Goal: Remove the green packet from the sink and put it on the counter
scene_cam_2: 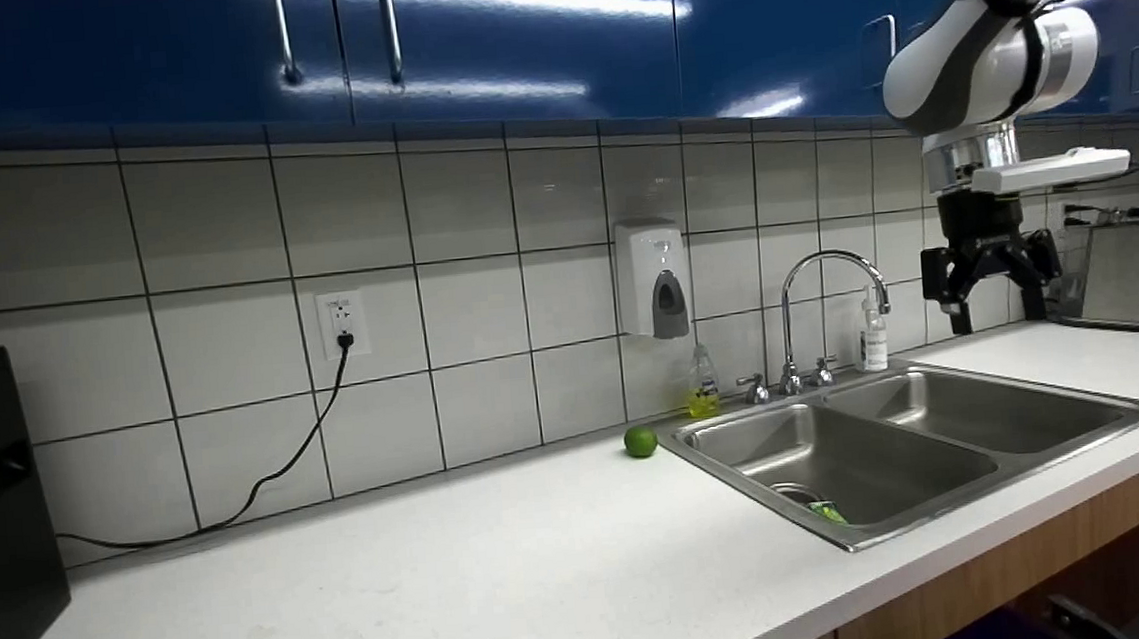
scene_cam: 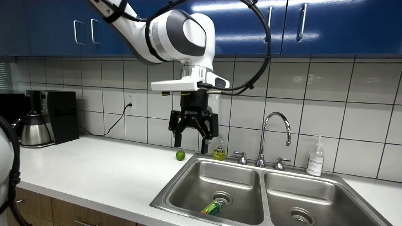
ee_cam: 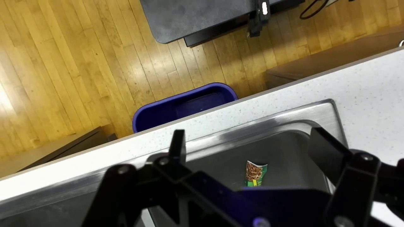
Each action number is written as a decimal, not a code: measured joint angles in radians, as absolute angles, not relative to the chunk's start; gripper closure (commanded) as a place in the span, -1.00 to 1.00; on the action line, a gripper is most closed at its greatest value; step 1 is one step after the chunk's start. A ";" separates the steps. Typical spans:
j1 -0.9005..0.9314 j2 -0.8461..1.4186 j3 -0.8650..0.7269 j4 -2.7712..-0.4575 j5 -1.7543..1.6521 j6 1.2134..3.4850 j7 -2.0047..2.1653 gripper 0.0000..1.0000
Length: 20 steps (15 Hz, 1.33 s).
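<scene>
The green packet [scene_cam: 212, 207] lies in a basin of the sink [scene_cam: 263, 201], against the drain. It also shows in an exterior view [scene_cam_2: 828, 512], partly hidden by the sink's rim. In the wrist view the packet [ee_cam: 255, 173] shows its brown-pictured end between the fingers, its lower part hidden by the gripper body. My gripper [scene_cam: 191, 144] is open and empty, pointing down, high above the sink; it also shows in an exterior view [scene_cam_2: 997, 314] and in the wrist view [ee_cam: 247, 143]. The off-white counter [scene_cam: 110, 169] runs beside the sink.
A round green lime [scene_cam: 180, 155] sits on the counter by the sink's corner. A yellow dish soap bottle [scene_cam: 219, 151], the curved tap [scene_cam: 262, 138] and a pump bottle [scene_cam: 315, 160] stand along the back. A coffee maker [scene_cam: 59, 116] stands at the counter's far end. Blue cabinets [scene_cam: 238, 28] hang above.
</scene>
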<state>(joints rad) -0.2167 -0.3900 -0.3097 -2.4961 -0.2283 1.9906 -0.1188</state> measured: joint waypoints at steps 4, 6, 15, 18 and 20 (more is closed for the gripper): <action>-0.217 -0.232 -0.311 -2.470 -0.193 2.118 -0.114 -1.00; -0.214 -0.129 -0.308 -2.433 -0.167 2.178 -0.114 -1.00; -0.207 0.360 -0.237 -2.113 -0.104 2.287 -0.098 -1.00; -0.205 0.497 -0.214 -1.980 -0.104 2.287 -0.084 -1.00; -0.204 0.577 -0.202 -1.902 -0.104 2.286 -0.081 -1.00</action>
<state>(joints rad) -0.2036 0.5770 -0.2018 -1.9019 -0.1045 2.2860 -0.0813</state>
